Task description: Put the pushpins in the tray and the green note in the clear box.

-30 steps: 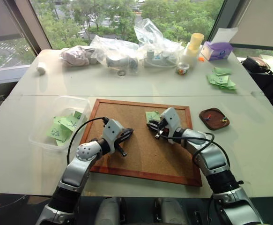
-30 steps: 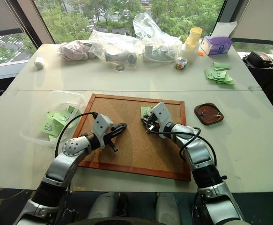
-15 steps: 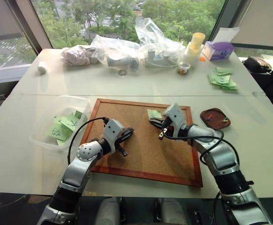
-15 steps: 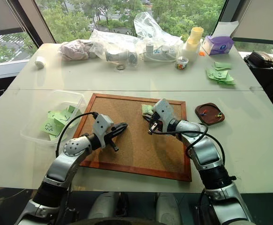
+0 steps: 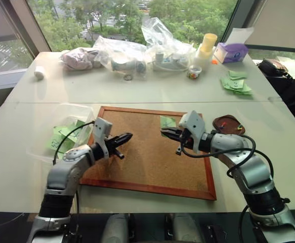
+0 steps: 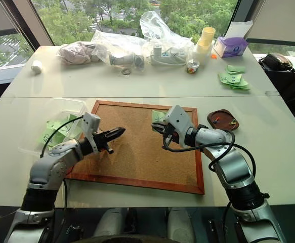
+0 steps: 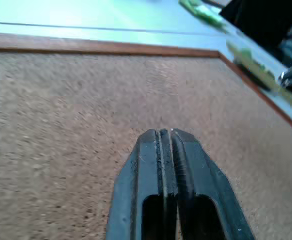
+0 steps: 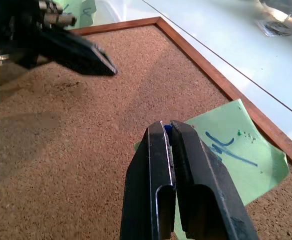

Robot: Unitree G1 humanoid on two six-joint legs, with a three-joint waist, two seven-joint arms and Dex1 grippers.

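Green note (image 8: pixel 236 145): blue scribble, unreadable; lies on corkboard (image 5: pixel 147 152).

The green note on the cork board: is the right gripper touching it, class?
Cannot tell. In the right wrist view the right gripper, shut, overlaps the green note, but no view plainly shows contact or a gap above the cork board.

arms: silver-grey metallic shells in rounded segments — dark, nearly black bands at the joints
wrist housings: pale white-grey angular blocks just behind each gripper
left gripper (image 5: pixel 126 136): two slim black fingers tapering to a point; ribbed inner faces with long hollow slots in the left wrist view
right gripper (image 5: pixel 165 132): two black fingers of the same make — flat outer sides, recessed slots
cables: a thin black cable loops free over each forearm
left wrist hardware: small silvery screws on its dark mount, seen in the right wrist view
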